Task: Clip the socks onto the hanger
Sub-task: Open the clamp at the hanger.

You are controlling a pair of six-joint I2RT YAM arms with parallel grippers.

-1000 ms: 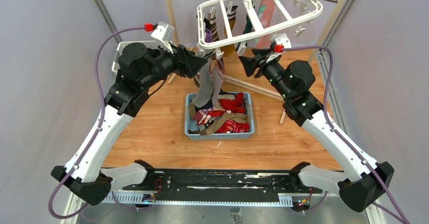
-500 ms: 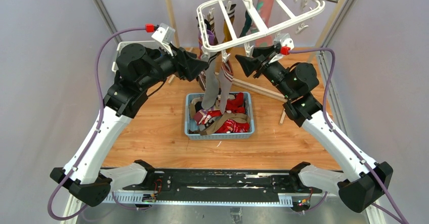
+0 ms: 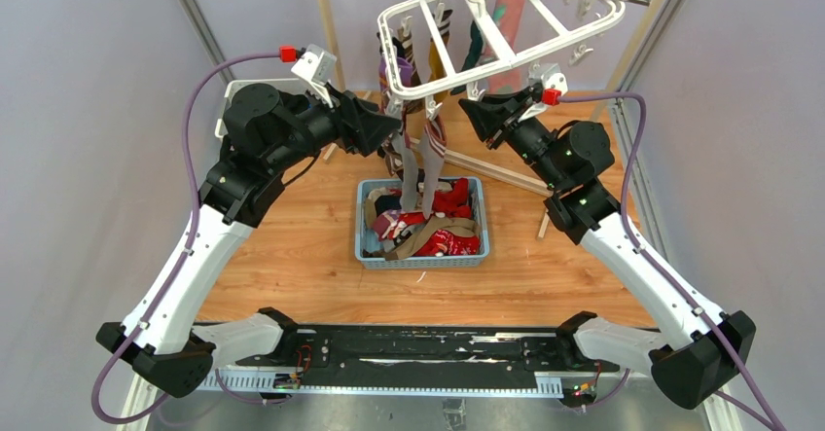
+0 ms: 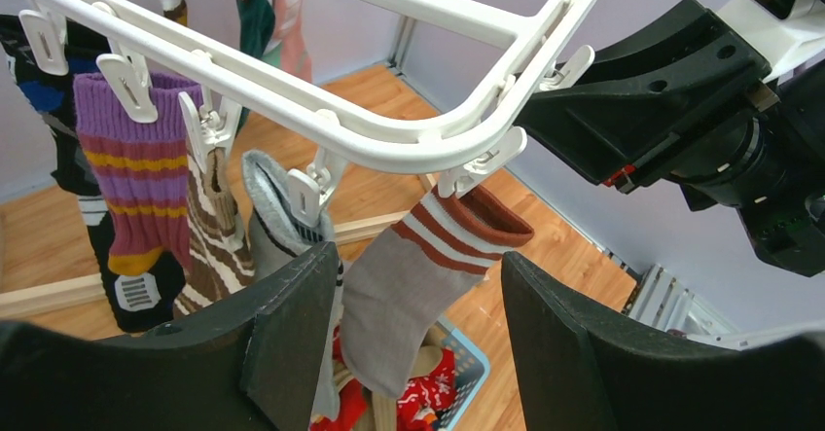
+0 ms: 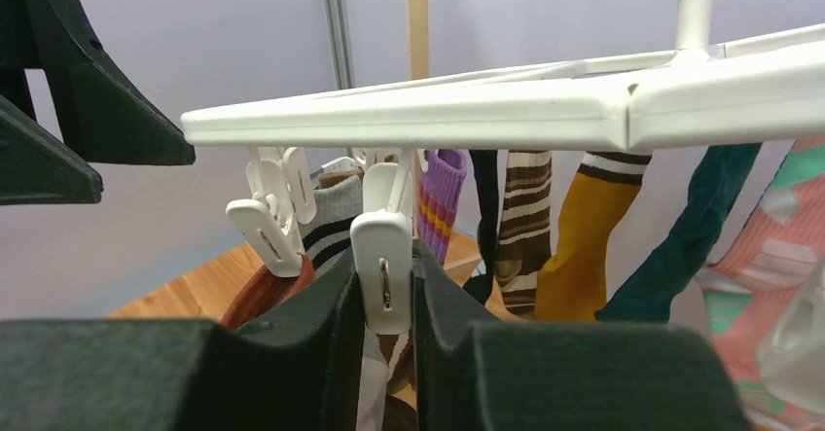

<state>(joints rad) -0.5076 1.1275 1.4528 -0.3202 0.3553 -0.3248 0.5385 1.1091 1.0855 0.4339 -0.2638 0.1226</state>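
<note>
While my right gripper (image 5: 384, 254) pinches a small white plastic clip (image 5: 381, 285) under the large white plastic rectangular hanger frame (image 5: 438, 110), my left gripper (image 4: 418, 266) stands open — a grey fabric sock with a brown-and-white striped cuff (image 4: 399, 295) hangs clipped at the frame's rounded corner, just beyond its fingertips, above the blue plastic basket (image 3: 362, 225).

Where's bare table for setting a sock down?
Bare wood left of the basket toward the left arm, right of it toward the right arm, and in front of it. Crowded under the hanger's corner: left gripper, right gripper on a clip, socks.
</note>
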